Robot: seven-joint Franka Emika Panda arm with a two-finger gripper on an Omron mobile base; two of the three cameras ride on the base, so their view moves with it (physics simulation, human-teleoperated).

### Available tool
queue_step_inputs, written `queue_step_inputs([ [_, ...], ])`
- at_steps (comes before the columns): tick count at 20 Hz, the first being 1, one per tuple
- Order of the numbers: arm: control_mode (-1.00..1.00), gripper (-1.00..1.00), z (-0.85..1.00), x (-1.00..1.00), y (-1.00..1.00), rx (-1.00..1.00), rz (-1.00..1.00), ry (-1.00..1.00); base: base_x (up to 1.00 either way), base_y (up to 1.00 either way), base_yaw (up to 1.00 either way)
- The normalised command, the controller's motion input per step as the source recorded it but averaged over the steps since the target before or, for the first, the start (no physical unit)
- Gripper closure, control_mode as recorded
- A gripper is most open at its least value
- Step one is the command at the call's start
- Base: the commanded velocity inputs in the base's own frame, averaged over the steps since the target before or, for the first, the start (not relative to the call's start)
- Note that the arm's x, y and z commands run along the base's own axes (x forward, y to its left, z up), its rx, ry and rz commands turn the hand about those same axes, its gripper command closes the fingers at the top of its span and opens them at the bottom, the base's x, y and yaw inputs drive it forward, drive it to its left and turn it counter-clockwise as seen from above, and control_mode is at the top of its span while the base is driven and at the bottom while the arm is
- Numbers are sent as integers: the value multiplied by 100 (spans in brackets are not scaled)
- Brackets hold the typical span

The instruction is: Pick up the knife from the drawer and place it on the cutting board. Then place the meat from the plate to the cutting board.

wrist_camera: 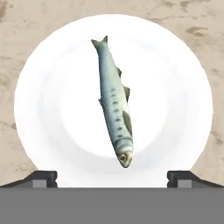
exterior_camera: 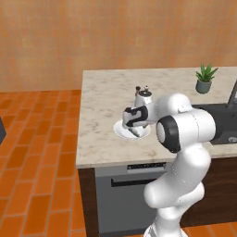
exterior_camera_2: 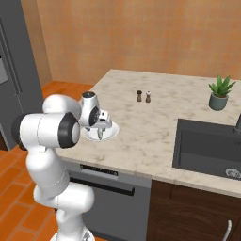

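A slim silver-grey fish, the meat [wrist_camera: 116, 109], lies along the middle of the round white plate [wrist_camera: 52, 109], head toward my fingers. The plate [exterior_camera: 119, 130] [exterior_camera_2: 113, 130] sits on the marble counter near its front edge. My gripper [exterior_camera: 136, 130] [exterior_camera_2: 99, 131] [wrist_camera: 112, 178] hangs straight above the plate, open, its fingertips [wrist_camera: 44, 177] wide apart on either side of the fish and holding nothing. The knife and the cutting board are out of view. I cannot tell whether the curved white handle [exterior_camera_2: 228, 230] on the dark brown front below the sink belongs to the drawer.
Salt and pepper shakers [exterior_camera_2: 143, 96] stand behind the plate. A potted plant [exterior_camera_2: 220, 93] and the black sink [exterior_camera_2: 212, 146] are to the right. A grey dishwasher front [exterior_camera: 125, 194] sits under the counter edge. A tall grey fridge [exterior_camera_2: 14, 70] stands at the left.
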Motion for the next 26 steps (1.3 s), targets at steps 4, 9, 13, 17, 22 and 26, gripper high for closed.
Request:
queue_step_inputs([
  [4,-100,-100,-30,28,0,0,3,0,0,0,0],
  [9,-100,-100,-22,27,0,0,2,1,0,0,0],
  [13,-100,-100,-20,26,0,0,2,3,0,0,0],
  [17,-100,-100,-17,21,0,0,2,3,0,0,0],
  [22,-100,-100,-16,21,0,0,3,2,0,0,0],
  [26,-100,-100,-19,22,0,0,3,3,0,0,0],
])
